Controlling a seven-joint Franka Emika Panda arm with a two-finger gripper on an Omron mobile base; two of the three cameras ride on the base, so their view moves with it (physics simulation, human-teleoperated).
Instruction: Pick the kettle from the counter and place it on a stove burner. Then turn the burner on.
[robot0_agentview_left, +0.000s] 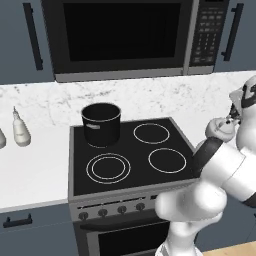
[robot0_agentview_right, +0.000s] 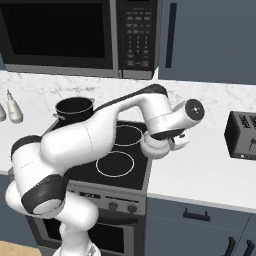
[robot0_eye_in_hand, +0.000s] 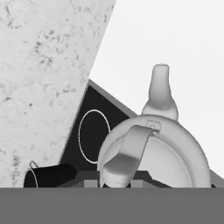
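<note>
Gripping kettle (robot0_eye_in_hand: 168, 153) handle, gripper (robot0_agentview_right: 167, 145) low over it. Kettle held up above surface (robot0_agentview_right: 210, 170) just right of cooktop (robot0_agentview_left: 130, 155). Beyond: double-ring stove burner (robot0_agentview_left: 108, 168) free, black pot (robot0_agentview_left: 101, 123) occupying rear-left.

Stove area, seen from the left
Black pot (robot0_agentview_left: 101, 123) on cooktop (robot0_agentview_left: 131, 175); kettle (robot0_agentview_left: 220, 127) partly visible behind the arm.
</note>
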